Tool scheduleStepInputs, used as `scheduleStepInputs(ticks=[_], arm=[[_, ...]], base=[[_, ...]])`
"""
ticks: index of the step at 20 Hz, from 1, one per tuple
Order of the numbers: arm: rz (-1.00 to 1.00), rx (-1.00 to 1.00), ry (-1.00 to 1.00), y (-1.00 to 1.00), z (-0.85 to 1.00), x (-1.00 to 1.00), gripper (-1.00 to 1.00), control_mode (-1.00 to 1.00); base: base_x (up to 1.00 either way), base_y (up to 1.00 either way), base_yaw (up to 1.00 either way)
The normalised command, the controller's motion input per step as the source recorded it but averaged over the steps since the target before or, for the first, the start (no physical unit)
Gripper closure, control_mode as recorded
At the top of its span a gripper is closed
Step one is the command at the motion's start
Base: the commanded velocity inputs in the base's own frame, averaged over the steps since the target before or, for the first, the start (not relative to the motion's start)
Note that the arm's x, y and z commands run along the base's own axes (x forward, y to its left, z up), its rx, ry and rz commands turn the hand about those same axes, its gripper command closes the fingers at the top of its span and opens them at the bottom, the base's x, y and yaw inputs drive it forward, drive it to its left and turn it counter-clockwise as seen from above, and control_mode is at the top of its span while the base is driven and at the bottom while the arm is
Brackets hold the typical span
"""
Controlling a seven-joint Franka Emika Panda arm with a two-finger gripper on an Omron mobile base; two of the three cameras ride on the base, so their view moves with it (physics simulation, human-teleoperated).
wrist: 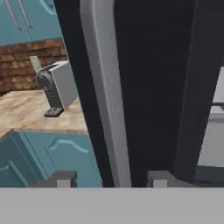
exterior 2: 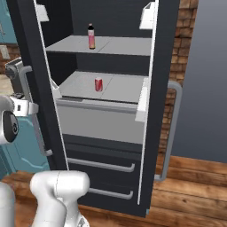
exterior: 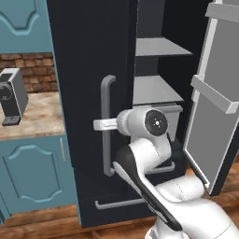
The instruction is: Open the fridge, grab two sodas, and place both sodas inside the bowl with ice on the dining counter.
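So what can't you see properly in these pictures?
- Left base view: the arm's white wrist covers the claw, so its grip on the fridge's left door handle is hidden.
- Hand view: the claw straddles that handle; contact can't be told.
- Left base view: the left door blocks the bottle and can.
- Right base view: labels too small to read.

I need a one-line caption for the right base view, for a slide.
Fridge with right door open: pink-red bottle on upper shelf, red can on shelf below.

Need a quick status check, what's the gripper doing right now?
Gripper: open, fingertips either side of the left fridge door's long grey vertical bar handle, not clamped on it.
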Motion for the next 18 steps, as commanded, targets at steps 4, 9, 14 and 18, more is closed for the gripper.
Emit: scheduleStepInputs(ticks=[4,9,14,18], arm=[[0.01,0.36,0.10,-0.81,0.27,-0.85,-1.00,-1.00],[0.06,0.37,0.21,-0.95,0.18,-0.24,-1.00,-1.00],[0.05,0.38,0.26,-0.74,0.16,0.25,-1.00,-1.00],[0.10,0.40,0.24,-0.56,0.08,0.64,-1.00,-1.00]], base=[[0.00,0.00,0.00],[0.00,0.00,0.00],[0.00,0.00,0.00],[0.00,0.00,0.00]])
